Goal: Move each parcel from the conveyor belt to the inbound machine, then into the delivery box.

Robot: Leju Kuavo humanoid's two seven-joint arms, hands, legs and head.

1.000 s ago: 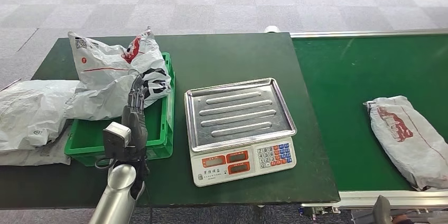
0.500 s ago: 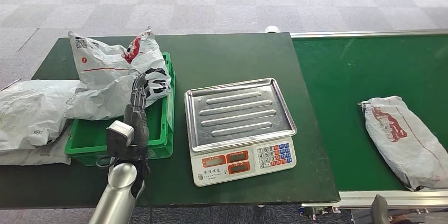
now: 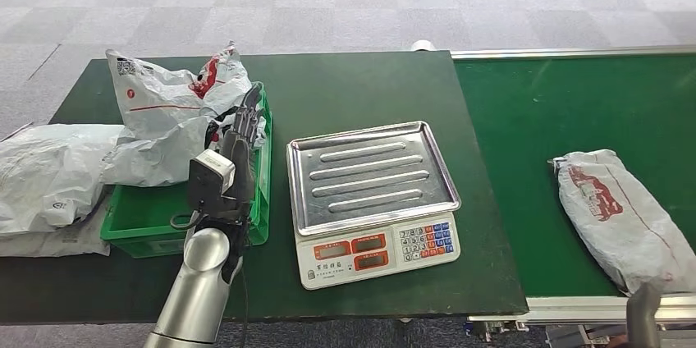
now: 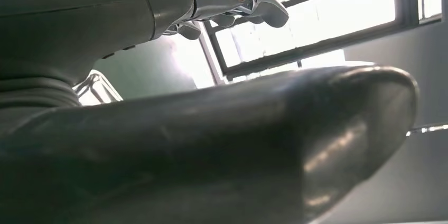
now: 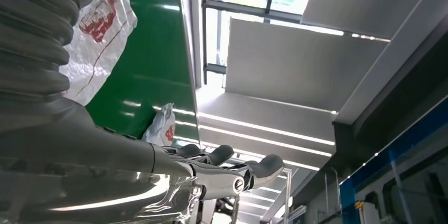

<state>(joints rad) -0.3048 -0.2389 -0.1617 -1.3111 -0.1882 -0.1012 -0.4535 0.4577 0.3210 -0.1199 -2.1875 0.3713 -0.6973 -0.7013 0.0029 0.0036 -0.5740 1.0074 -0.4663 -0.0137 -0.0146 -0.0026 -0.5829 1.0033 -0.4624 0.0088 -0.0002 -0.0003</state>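
A white-grey parcel (image 3: 620, 217) with red print lies on the green conveyor belt (image 3: 525, 118) at the right; the right wrist view shows this parcel (image 5: 100, 28) too. The inbound machine is a scale with a steel tray (image 3: 371, 174) in the middle of the table. The green delivery box (image 3: 246, 221) at the left holds crumpled white parcels (image 3: 176, 110). My left hand (image 3: 240, 136) hovers over the box's right rim, fingers straight and holding nothing. In its wrist view the left hand (image 4: 232, 2) is also empty. My right hand (image 5: 227, 168) is empty, fingers apart; only its arm (image 3: 644, 315) shows at the lower right edge.
More white parcels (image 3: 45, 176) lie on the dark green table (image 3: 361, 85) left of the box. A second parcel (image 5: 161, 126) shows further along the belt in the right wrist view. A metal rail (image 3: 574, 307) edges the belt's near side.
My left hand has lifted off the parcels in the box and moved forward and right, over its right rim. The parcel on the belt has drifted left. My right arm has shifted a little right.
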